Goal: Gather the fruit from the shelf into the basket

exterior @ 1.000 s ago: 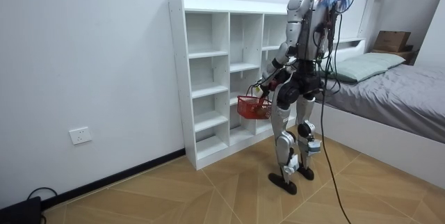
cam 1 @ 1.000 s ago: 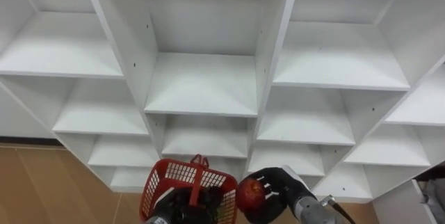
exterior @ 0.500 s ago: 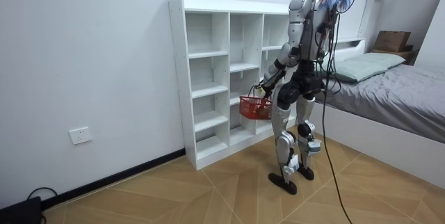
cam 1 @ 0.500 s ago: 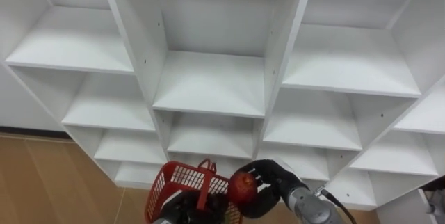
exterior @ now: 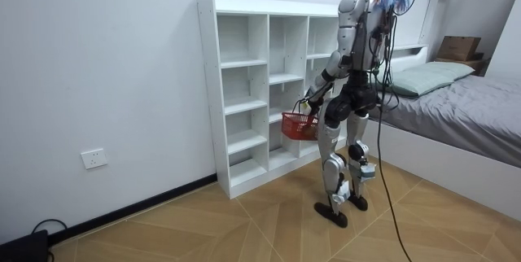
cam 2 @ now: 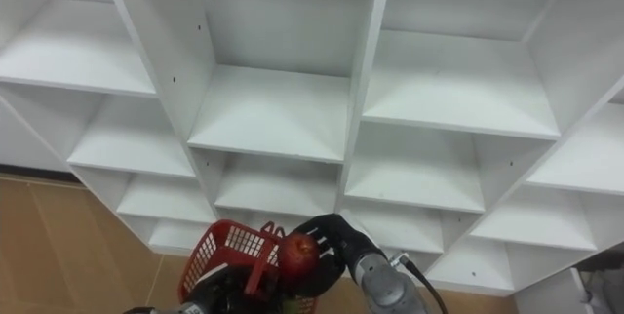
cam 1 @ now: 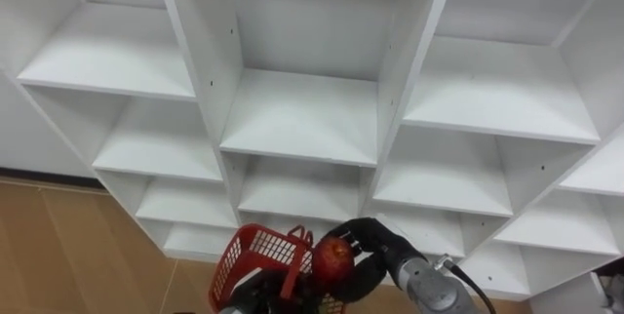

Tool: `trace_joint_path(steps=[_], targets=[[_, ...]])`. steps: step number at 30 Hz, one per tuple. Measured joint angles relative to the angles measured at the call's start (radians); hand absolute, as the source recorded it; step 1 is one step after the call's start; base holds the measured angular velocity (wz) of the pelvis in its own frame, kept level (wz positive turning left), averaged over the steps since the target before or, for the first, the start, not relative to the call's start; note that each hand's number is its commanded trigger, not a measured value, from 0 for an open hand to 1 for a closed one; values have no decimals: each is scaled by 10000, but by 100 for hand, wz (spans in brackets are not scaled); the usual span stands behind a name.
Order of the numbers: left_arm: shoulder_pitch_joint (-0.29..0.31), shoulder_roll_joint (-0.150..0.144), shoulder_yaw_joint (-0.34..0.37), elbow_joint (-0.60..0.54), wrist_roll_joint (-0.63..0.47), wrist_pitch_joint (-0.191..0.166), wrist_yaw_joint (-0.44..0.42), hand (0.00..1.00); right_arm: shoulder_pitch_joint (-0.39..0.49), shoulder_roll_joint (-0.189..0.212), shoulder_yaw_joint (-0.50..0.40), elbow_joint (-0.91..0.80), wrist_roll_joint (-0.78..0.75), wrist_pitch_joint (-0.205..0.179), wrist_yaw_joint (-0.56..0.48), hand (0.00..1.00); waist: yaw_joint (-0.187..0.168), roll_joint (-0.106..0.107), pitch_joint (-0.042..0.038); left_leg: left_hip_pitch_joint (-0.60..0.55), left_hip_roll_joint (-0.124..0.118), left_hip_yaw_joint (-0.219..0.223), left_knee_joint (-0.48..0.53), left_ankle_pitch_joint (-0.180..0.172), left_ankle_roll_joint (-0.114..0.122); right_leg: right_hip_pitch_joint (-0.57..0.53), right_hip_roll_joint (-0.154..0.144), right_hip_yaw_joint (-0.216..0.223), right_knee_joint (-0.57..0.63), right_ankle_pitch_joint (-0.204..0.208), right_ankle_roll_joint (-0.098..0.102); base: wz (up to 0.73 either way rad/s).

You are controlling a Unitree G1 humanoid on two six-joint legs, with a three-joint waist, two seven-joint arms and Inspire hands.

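The wooden floor (cam 1: 58, 246) lies at the left in the eye views, and the white closet (cam 1: 302, 109) stands over it with open compartments in rows. All the shelves that are visible are bare. Low in the middle is a red basket (cam 1: 255, 251) with mesh walls and its handle standing upright. The left hand (cam 1: 246, 301) shows at the bottom edge, over the basket, at its handle - whether it grips I cannot tell. Just right of the handle is a red fruit (cam 1: 333, 258), round like an apple, held over the right part of the basket. The right hand (cam 1: 375, 255) has its dark fingers curled round this fruit from the right side. If the fruit touches the basket I cannot say.

In the room view a wall socket (exterior: 96, 158) sits low on the wall at the left. The robot stands upright on the floor close before the closet, facing it, with the basket in front of its hips. A bed (exterior: 456, 103) with a pillow stands at the room view's right - just behind the robot.
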Motion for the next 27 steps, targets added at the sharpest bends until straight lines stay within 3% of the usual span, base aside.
trace_joint_path(steps=[8,11,13,14,27], targets=[[0,-19,-5,0,2,33,0,100,-88,120,4,1,0,1,-3,100,-5,-56,1,-9,-13,-48,-2,0,1,6,-8,-33,-2,-4,7,0],[1,-18,-13,0,17,64,0,100,-89,123,20,4,0,1,-3,60,-5,-57,1,-9,-17,-67,-3,0,1,20,-12,-91,-2,-4,7,0],[4,-2,-111,3,21,64,0,100,-91,126,57,101,25,-1,-6,7,-3,-56,2,12,-18,-80,-1,1,1,48,-14,-98,-3,-4,7,0],[9,6,-156,3,21,64,0,100,-91,122,99,148,32,0,-11,0,-4,-56,2,18,-18,-86,0,1,1,57,-16,-98,-3,-4,7,0],[214,57,-588,14,75,157,0,100,-93,149,319,575,68,5,-104,0,-43,-56,11,-8,-46,-234,-1,0,2,125,-26,-154,-27,-11,17,2]])
